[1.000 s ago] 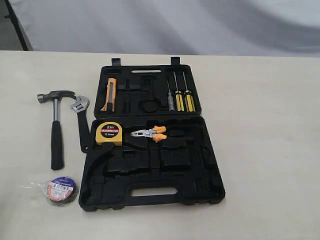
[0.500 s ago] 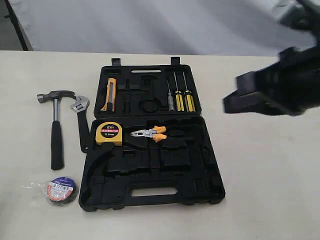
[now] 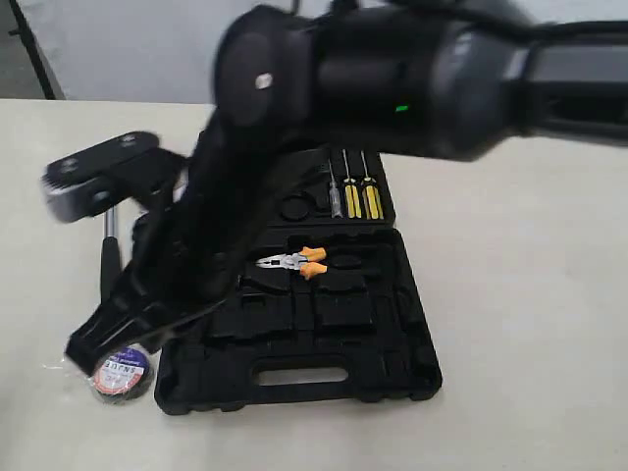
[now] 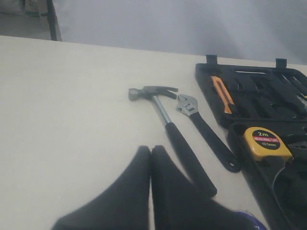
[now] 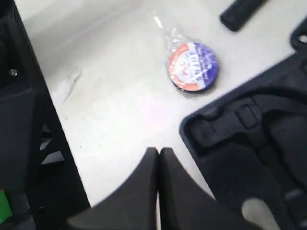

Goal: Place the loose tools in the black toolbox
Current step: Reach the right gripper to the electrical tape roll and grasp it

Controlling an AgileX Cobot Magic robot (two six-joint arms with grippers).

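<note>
The right arm [image 3: 461,88] is glossy black all over, built of thick rounded tubes, and its outline is blurred in the exterior view. Its round joint housing [image 3: 263,74] bears a small pale screw head [image 3: 261,81] on its face. To the right of the joint housing a tiny green light [image 3: 400,108] shows on the shell. Below and left of the joint housing sits a flat dark bracket [image 3: 98,172] with two round fastenings and a pale grey end. The right gripper [image 5: 159,151] and the left gripper [image 4: 150,148] look alike. Each has two matt black fingers, broad at the root and tapering to a blunt point, meeting along a thin seam.
</note>
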